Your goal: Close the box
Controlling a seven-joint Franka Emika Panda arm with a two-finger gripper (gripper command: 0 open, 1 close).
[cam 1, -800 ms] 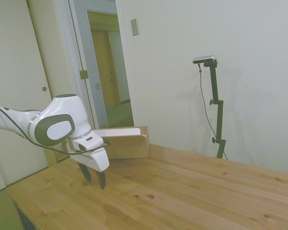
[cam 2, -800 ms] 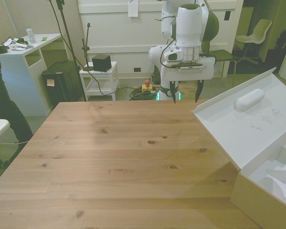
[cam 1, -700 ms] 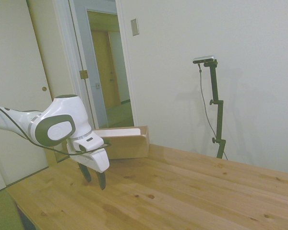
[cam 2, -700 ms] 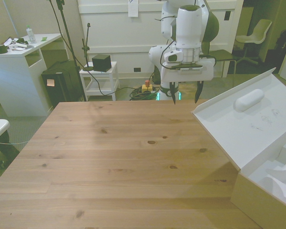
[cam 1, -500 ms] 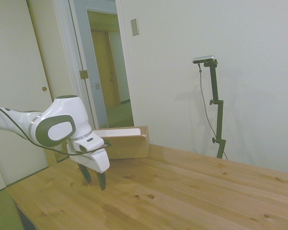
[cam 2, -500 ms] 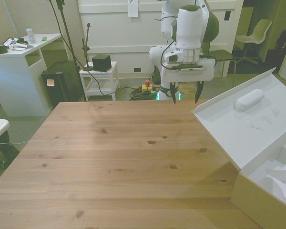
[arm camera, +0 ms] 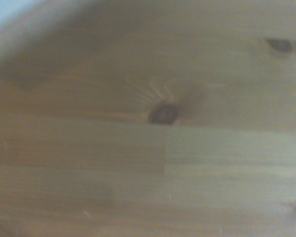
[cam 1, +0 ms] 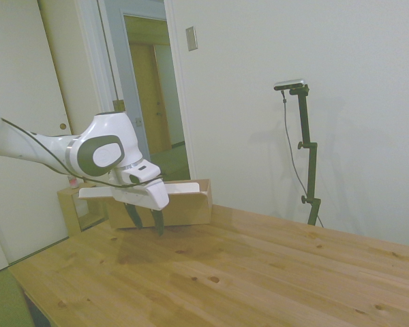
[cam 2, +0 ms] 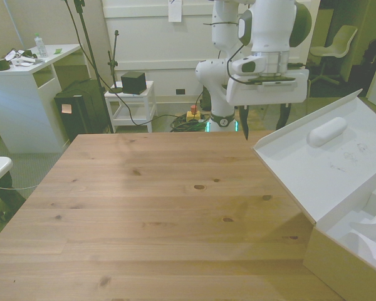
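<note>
The tan cardboard box [cam 2: 337, 262] sits at the front view's right edge of the table. Its lid [cam 2: 319, 169] is tilted open, showing a white inside and a white oval handle bump [cam 2: 328, 131]. In the side view the box [cam 1: 184, 204] stands at the table's far end, just behind my gripper [cam 1: 145, 221]. My gripper [cam 2: 263, 124] hangs open a little above the table with nothing between its fingers, close to the lid's raised back edge. The wrist view shows blurred wood with dark knots and a pale edge of the lid at the top left.
A small wooden cube shelf [cam 1: 73, 206] stands beyond the table behind the arm in the side view. Off the table in the front view are a white desk [cam 2: 25, 81], a white cart [cam 2: 130, 103] with a black cube, and a chair [cam 2: 333, 50].
My gripper has risen slightly and swung toward the front view's right, ending close to the open lid. The box has not moved.
</note>
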